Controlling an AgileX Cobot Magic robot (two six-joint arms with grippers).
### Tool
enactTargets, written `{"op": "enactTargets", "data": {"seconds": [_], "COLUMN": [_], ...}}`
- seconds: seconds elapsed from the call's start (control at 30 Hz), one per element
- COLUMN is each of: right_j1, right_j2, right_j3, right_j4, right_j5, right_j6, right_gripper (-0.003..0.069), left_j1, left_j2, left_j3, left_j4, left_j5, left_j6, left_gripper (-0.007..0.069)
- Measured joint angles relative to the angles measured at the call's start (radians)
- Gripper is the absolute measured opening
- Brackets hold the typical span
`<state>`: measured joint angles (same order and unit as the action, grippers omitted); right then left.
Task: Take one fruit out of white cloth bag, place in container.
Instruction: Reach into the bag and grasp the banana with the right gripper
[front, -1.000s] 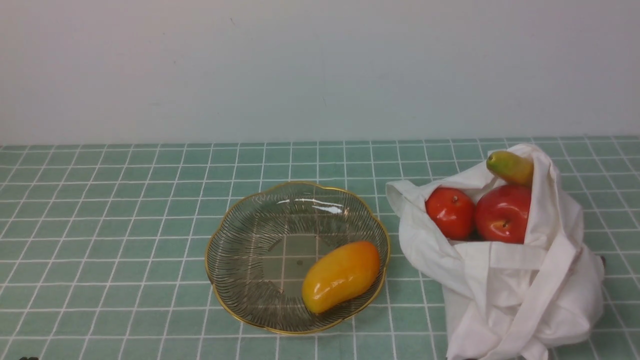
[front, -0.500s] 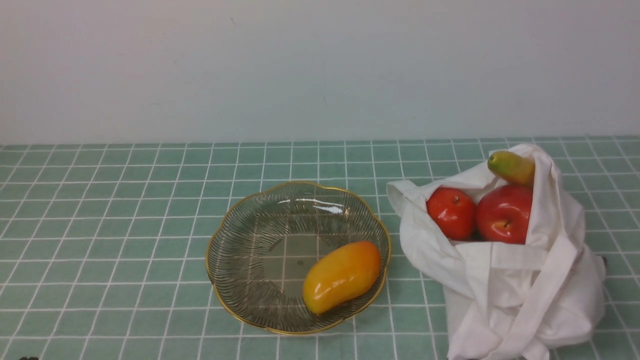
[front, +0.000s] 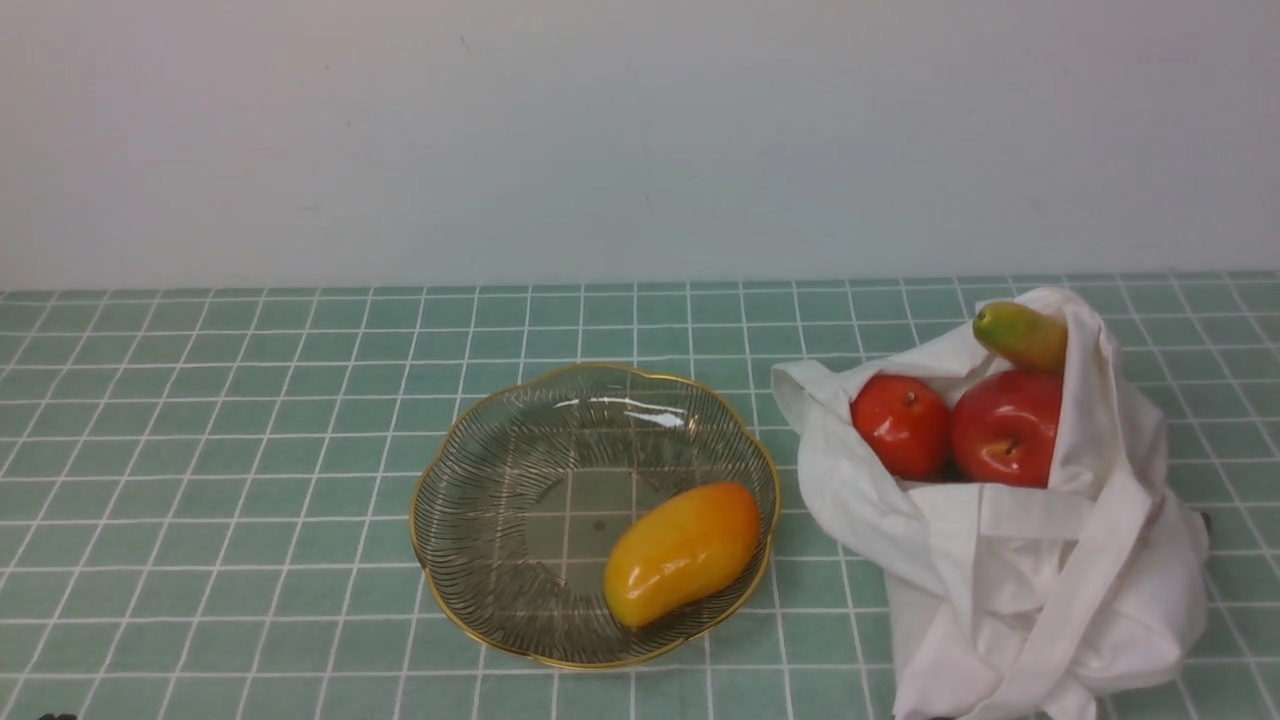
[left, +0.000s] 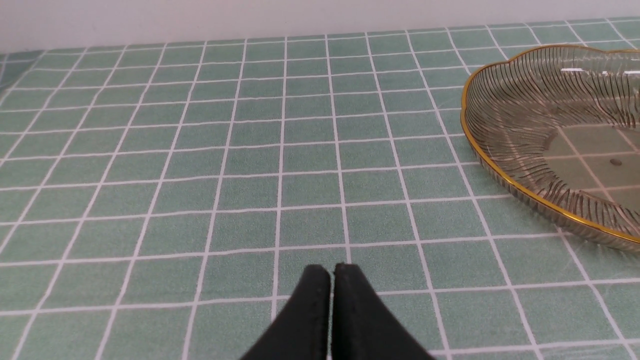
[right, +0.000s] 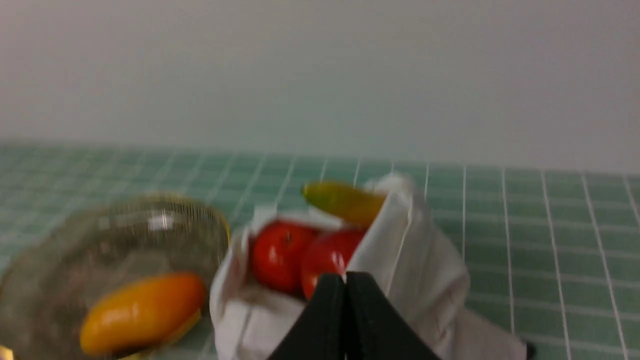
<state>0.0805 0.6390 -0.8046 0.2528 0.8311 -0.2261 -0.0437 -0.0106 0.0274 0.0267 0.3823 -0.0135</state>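
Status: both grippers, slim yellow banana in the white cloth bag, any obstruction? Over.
Left gripper shut, empty. Right gripper shut, empty, facing bag. Banana pokes from bag above two red apples. Orange mango occupies gold-rimmed glass bowl.

The slim yellow banana (front: 1022, 336) shows only its greenish end, at 1 o'clock of the round red apples (front: 1006, 428); the rest is buried in the soft white cloth bag (front: 1050, 600), itself cropped at 6 o'clock. The right wrist view is blurred.
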Motion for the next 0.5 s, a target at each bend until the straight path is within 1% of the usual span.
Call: {"op": "enactTargets", "data": {"seconds": [0.03, 0.13, 0.3, 0.43, 0.47, 0.5], "right_j1": [0.0, 0.0, 0.014, 0.072, 0.09, 0.115], "right_j2": [0.08, 0.242, 0.471, 0.621, 0.655, 0.698], "right_j3": [-0.041, -0.123, -0.253, -0.353, -0.379, -0.404], "right_j4": [0.017, 0.059, 0.078, 0.045, 0.032, 0.01], "right_j5": [0.07, 0.165, 0.192, 0.171, 0.158, 0.135], "right_j6": [-0.058, -0.131, -0.198, -0.232, -0.234, -0.235], "right_gripper": [-0.0011, -0.0011, 0.0013, 0.0081, 0.0108, 0.0153], "left_j1": [0.0, 0.0, 0.0, 0.0, 0.0, 0.0], "left_j2": [0.0, 0.0, 0.0, 0.0, 0.0, 0.0], "left_j3": [0.0, 0.0, 0.0, 0.0, 0.0, 0.0], "left_j4": [0.0, 0.0, 0.0, 0.0, 0.0, 0.0], "left_j5": [0.0, 0.0, 0.0, 0.0, 0.0, 0.0], "left_j6": [0.0, 0.0, 0.0, 0.0, 0.0, 0.0], "left_gripper": [-0.0008, -0.0008, -0.0008, -0.0008, -0.0008, -0.0008]}}
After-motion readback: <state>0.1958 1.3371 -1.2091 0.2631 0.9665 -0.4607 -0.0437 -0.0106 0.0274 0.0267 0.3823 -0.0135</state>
